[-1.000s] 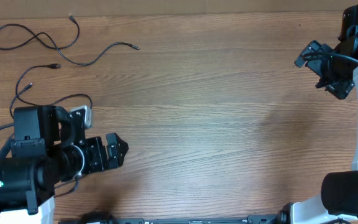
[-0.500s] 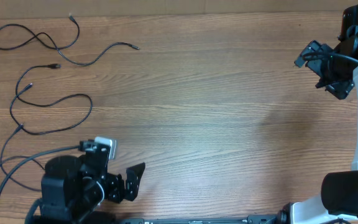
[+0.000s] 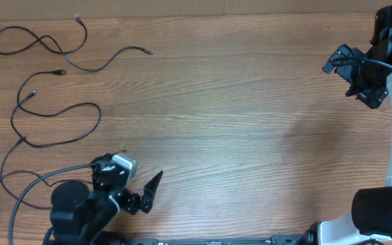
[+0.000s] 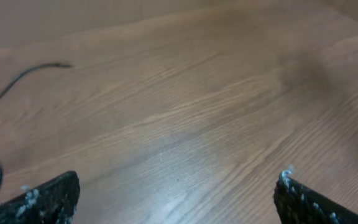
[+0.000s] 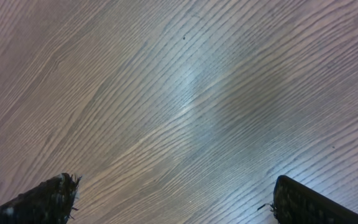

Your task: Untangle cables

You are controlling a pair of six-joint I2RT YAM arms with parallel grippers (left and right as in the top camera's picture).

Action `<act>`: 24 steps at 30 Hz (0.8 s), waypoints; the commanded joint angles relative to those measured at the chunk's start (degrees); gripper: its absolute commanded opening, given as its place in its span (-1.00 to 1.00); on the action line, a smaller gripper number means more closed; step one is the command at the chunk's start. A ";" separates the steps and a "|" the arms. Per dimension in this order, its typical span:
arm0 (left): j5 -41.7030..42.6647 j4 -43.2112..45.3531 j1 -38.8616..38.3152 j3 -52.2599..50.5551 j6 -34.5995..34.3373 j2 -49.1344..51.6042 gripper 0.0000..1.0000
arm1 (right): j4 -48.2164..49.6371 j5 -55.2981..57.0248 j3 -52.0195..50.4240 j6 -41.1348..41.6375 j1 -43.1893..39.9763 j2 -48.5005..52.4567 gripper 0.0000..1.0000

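Three thin black cables lie apart at the table's far left. One makes a figure-eight loop (image 3: pixel 41 42). The same cable (image 3: pixel 107 61) ends in a plug toward the middle. The longest cable (image 3: pixel 22 140) snakes down the left side to the front edge. My left gripper (image 3: pixel 145 196) hovers open by the front edge, right of that strand and touching nothing. The left wrist view shows a plug end (image 4: pixel 55 65) far ahead of the open left gripper (image 4: pixel 176 196). My right gripper (image 3: pixel 346 73) is open at the far right, with bare wood under the right gripper (image 5: pixel 176 199).
The left arm's own thicker wires (image 3: pixel 26 197) trail across the front left corner beside the longest cable. The right arm's base (image 3: pixel 380 211) stands at the front right. The wooden table (image 3: pixel 237 122) spans the middle.
The left arm has drawn back toward the front edge, uncovering the lower run of the longest cable. Its gripper now points toward the back right. The right arm has not moved.
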 commanded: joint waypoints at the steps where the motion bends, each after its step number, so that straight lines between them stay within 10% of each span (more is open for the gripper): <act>1: 2.01 6.25 -0.81 -6.36 4.39 -2.64 0.99 | 0.24 0.57 -0.17 -0.20 -0.02 -0.13 1.00; 24: -20.70 26.05 -2.78 -25.03 -8.79 -18.56 0.99 | 0.24 0.57 -0.17 -0.20 -0.02 -0.13 1.00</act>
